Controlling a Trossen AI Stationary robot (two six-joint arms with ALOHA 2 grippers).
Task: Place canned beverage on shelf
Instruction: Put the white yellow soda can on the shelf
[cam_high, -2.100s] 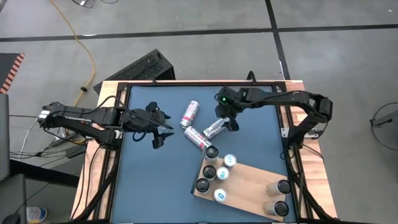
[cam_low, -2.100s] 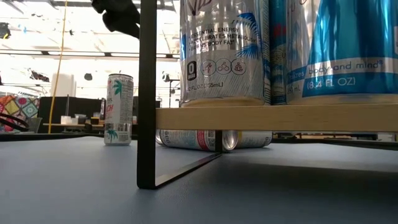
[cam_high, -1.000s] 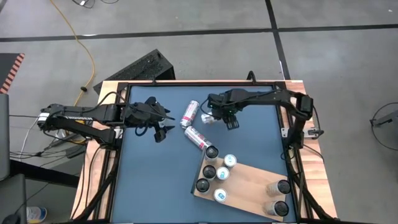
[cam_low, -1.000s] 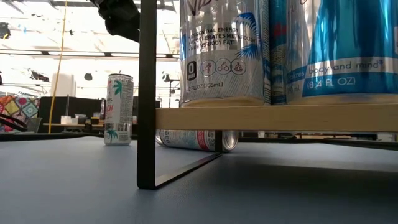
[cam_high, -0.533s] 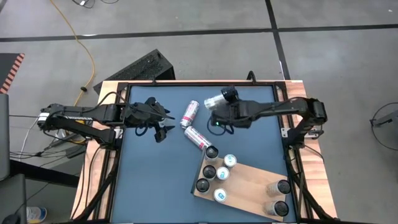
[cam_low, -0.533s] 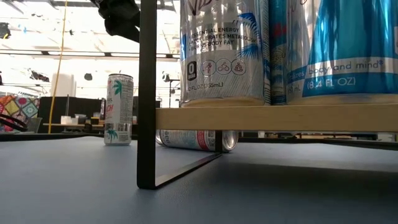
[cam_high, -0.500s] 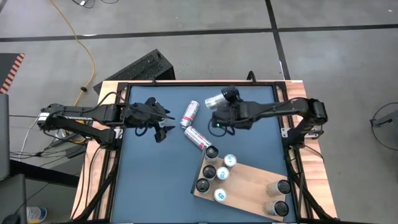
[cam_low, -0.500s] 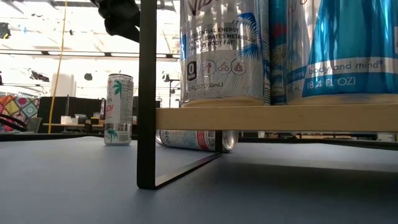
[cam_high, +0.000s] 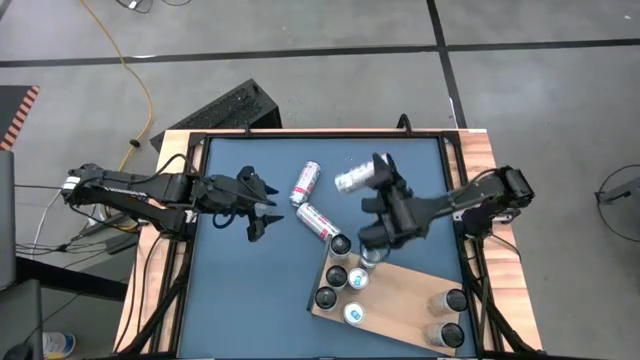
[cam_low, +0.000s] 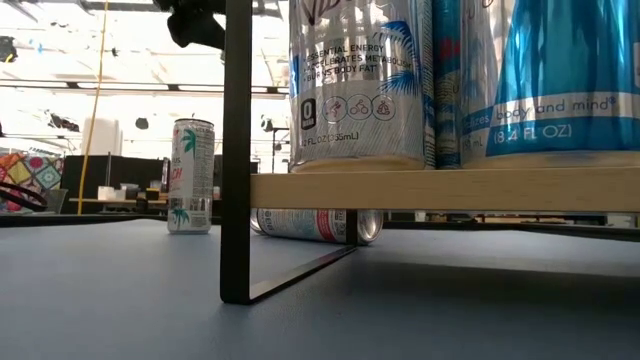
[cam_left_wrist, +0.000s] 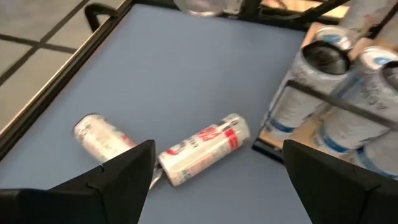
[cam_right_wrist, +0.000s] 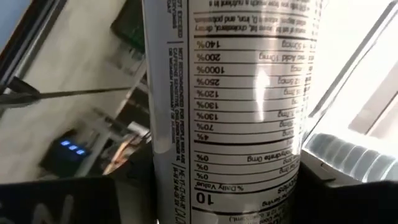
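Observation:
My right gripper is shut on a silver can, held in the air over the table's middle, just beyond the shelf's far end. The can fills the right wrist view. The shelf is a light-brown wooden board on a black frame, and several cans stand upright on it. My left gripper is open and empty over the table's left half; its two fingers show wide apart in the left wrist view. My right gripper pinches the silver can between its two fingers, on the can's side near its right end. The can's body runs out to the left from between the fingers and crosswise to them. The can lies roughly level, lifted clear of the table.
Two more cans lie on their sides on the blue-grey tabletop, one near the middle and one against the shelf's far left corner. The second also shows under the board. A black rail frames the table.
My right gripper has lifted the silver can clear of the tabletop. It has swung the can first toward the far edge, then back toward the shelf. The arm has turned and now reaches in from the near right.

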